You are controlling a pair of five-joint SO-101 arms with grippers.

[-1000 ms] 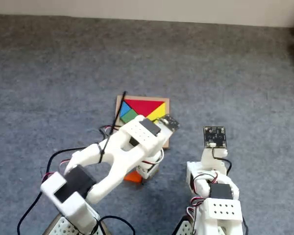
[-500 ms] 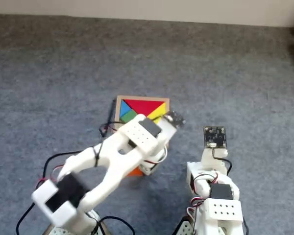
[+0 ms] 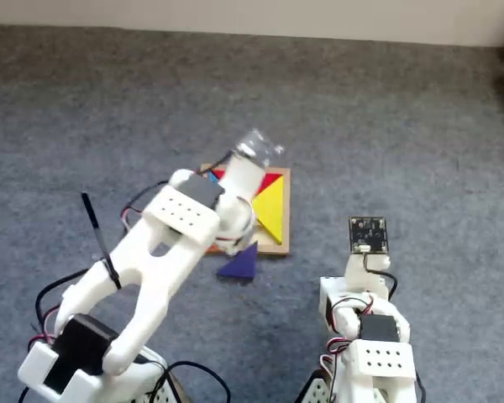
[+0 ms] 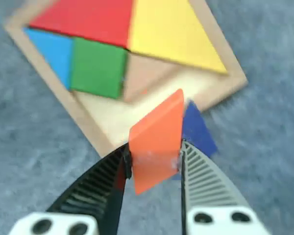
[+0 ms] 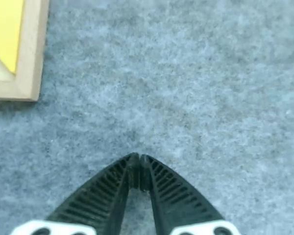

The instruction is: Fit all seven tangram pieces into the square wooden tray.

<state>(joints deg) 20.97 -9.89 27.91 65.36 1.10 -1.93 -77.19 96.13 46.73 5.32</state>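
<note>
**Operator:** State the layout, largest item first.

**Technician:** The square wooden tray [image 4: 88, 125] lies flat on the grey carpet [image 3: 386, 117]. Seated in it are the large red triangle [image 4: 88, 19], the large yellow triangle [image 4: 176, 36], the green square [image 4: 98, 68] and the small light-blue triangle [image 4: 51, 51]. The left gripper [image 4: 154, 156] is clamped on the flat orange parallelogram piece [image 4: 157, 132], with the jaws bearing on two opposite sides. It holds the piece tilted over the tray's bare corner. The dark blue triangle [image 4: 198, 132] lies on the carpet just beside the tray rim. The right gripper [image 5: 138, 174] is pressed closed on nothing, over carpet, apart from the tray.

**Operator:** Handling properties?

**Technician:** Judged thin, rigid and light. The painted faces look smooth, so expect slip or rotation in the jaws. Grip mid-length across parallel edges. Lower the piece flat, since a tilted piece is likely to jam against its neighbours.

**Operator:** What cannot be confirmed?

**Technician:** In the high view the left arm covers much of the tray. In the left wrist view a tan patch beside the green square is either bare floor or a wood-coloured piece, and which one cannot be told. The jaws hide the parallelogram's lower end, and its clearance above the tray floor cannot be read
</note>
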